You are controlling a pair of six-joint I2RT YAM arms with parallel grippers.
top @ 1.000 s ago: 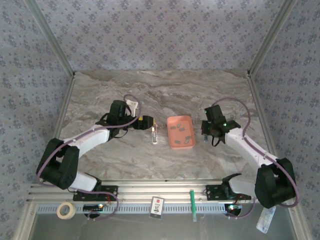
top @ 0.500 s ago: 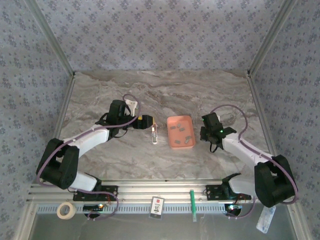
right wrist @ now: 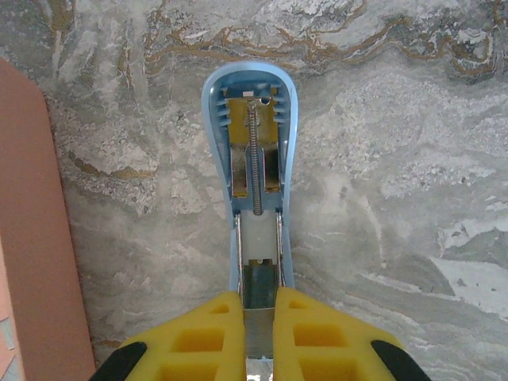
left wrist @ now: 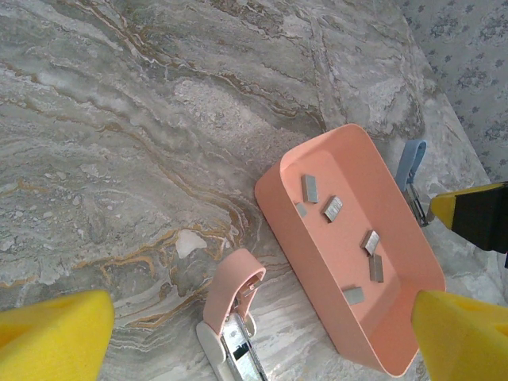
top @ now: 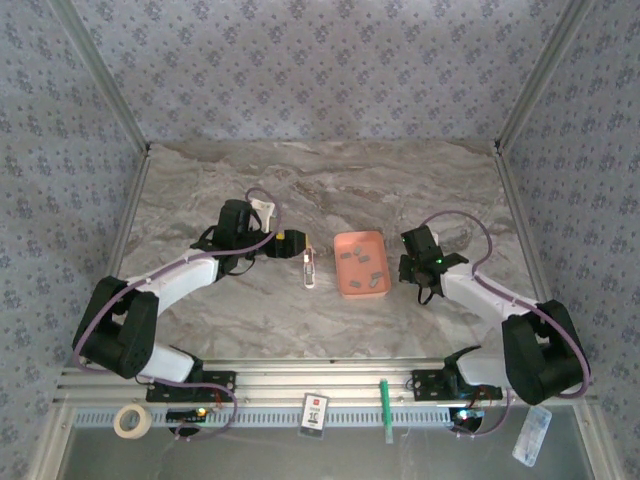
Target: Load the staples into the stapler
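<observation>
**Right pincer clamped on the opened stapler; staples in the tray**

Nearest in my right wrist view, the right gripper (right wrist: pixel 258 313) presses its yellow fingers (right wrist: pixel 198 341) together on the silver rail of the pale-blue stapler (right wrist: pixel 252 119). The stapler is hinged open with its spring exposed, just beside the salmon-pink tray (right wrist: pixel 32 238). I see the left gripper (top: pixel 288 243) spread wide and holding nothing, above a pink stapler (left wrist: pixel 234 290) lying open a little to the left of the tray. Farther on, the staples (left wrist: pixel 333 209) lie scattered inside the tray.

Pale-blue stapler (right wrist: pixel 254 159) open, grey staples (left wrist: pixel 333 208) apparently loose
</observation>
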